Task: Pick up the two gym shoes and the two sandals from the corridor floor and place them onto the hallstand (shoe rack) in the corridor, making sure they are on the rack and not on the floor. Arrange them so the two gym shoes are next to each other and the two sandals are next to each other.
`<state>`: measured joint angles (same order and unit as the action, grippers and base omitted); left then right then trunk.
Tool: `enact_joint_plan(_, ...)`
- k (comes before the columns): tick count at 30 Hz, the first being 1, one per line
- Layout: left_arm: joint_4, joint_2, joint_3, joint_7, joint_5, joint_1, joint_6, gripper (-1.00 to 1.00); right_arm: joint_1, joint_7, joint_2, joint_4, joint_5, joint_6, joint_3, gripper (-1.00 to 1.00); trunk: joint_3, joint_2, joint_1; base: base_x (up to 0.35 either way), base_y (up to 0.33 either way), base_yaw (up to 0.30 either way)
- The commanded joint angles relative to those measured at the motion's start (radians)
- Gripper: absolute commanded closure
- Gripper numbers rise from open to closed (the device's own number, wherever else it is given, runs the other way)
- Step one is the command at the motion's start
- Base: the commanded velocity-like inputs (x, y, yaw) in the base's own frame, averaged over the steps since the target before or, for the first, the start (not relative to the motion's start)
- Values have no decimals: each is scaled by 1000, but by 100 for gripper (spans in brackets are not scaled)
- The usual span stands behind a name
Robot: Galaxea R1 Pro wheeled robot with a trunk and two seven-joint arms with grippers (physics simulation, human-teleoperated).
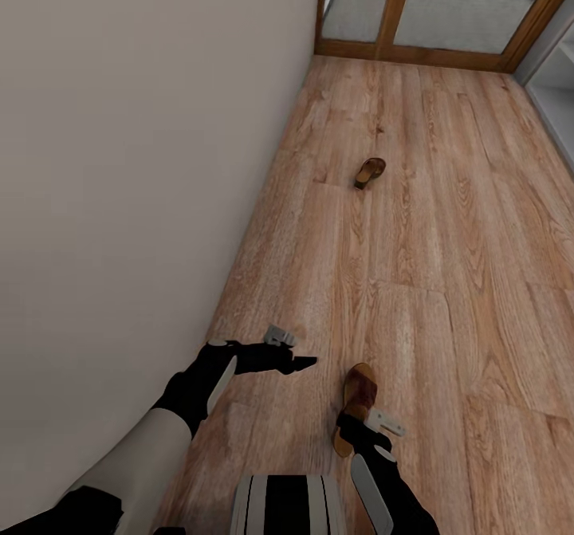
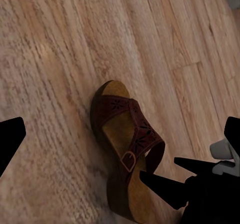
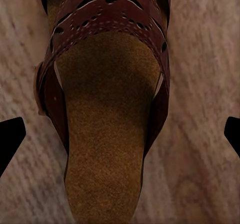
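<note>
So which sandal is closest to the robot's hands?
The near sandal, right at the right gripper; the other sandal lies much farther up the corridor floor.

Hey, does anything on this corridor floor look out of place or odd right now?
Yes: the two sandals lie far apart on the floor. The near sandal sits under the right gripper; the far sandal lies alone up the corridor, angled differently. Neither looks damaged.
</note>
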<state>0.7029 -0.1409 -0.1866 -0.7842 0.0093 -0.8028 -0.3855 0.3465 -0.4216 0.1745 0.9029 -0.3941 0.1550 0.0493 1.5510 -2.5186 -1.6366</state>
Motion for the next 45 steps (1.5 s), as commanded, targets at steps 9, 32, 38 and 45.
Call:
enact_joint_plan(9, 24, -15, 0, -5, 3, -6, -19, -100, 0, -6, 0, 1, -5, 4, 2, -100, 1, 0, 0, 0, 0, 0)
enact_joint_plan(32, 129, -17, 0, -6, 3, 0, -125, -100, 0, -6, 0, 1, -4, 4, 2, -100, 41, -2, -3, 0, 0, 71)
enact_joint_plan(38, 130, -16, 0, -6, 3, 1, -125, -100, 0, -6, 0, 2, -5, 4, 1, -100, 42, -2, -3, 0, 0, 14)
enact_joint_plan(45, 130, -16, -1, -6, 3, 1, -125, -100, 0, -6, 0, 2, -5, 4, 1, -100, 48, -2, -3, 0, 0, 3)
